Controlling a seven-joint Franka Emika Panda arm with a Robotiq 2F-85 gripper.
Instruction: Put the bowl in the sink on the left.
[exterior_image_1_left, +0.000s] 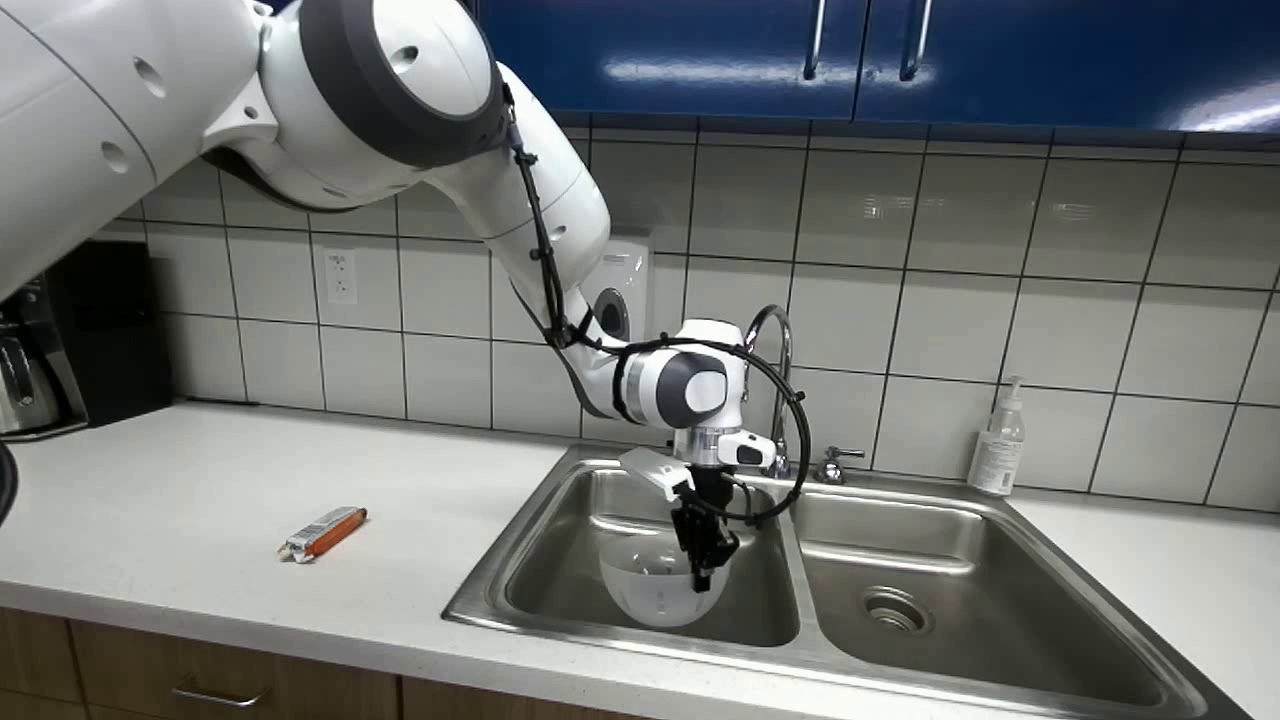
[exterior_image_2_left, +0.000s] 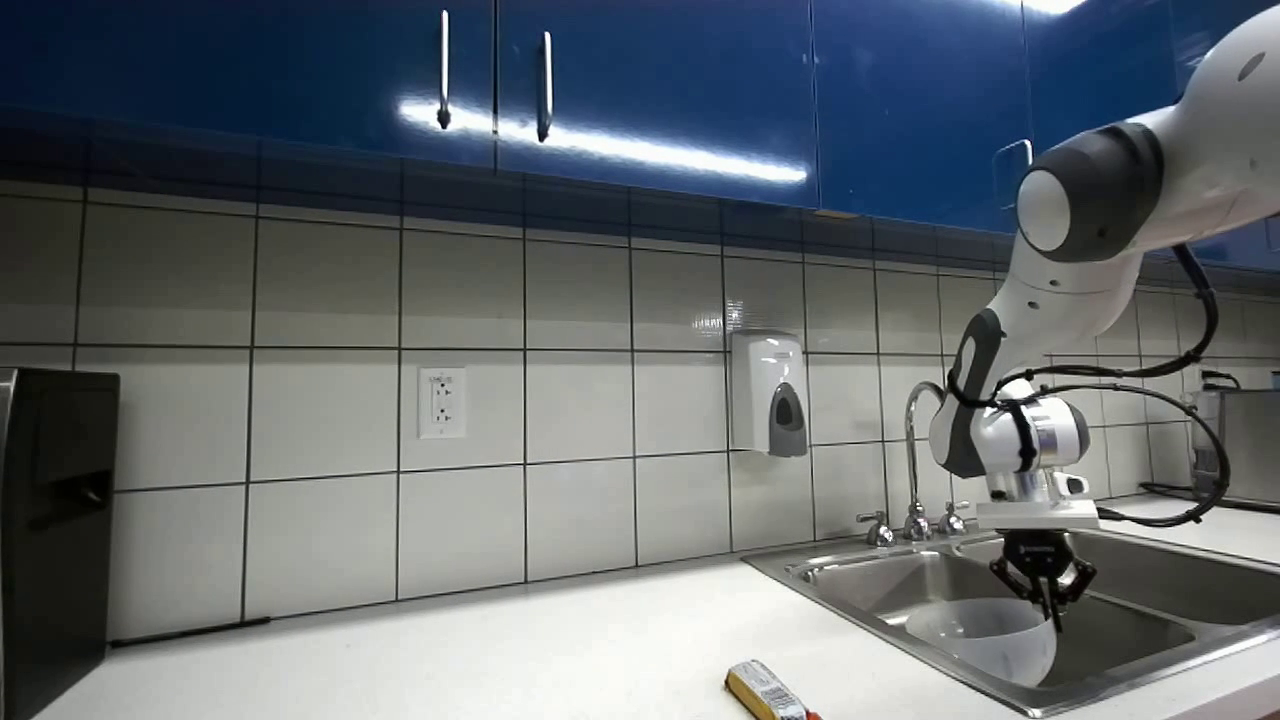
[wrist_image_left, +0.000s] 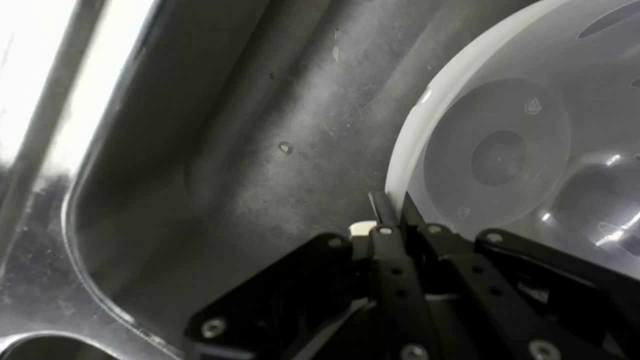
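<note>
While the arm (exterior_image_1_left: 540, 190) slopes down to the left basin (exterior_image_1_left: 545, 590), its gripper (wrist_image_left: 396, 197) pinches the rim of the bowl (exterior_image_1_left: 643, 600). Both are near the counter's front edge (exterior_image_1_left: 300, 648).

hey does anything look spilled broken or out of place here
Nothing looks plainly broken. A packet lies loose on the counter beside the sink, perhaps out of place. In the wrist view, small specks show inside the sink; whether they're spilled drops, I can't tell.
</note>
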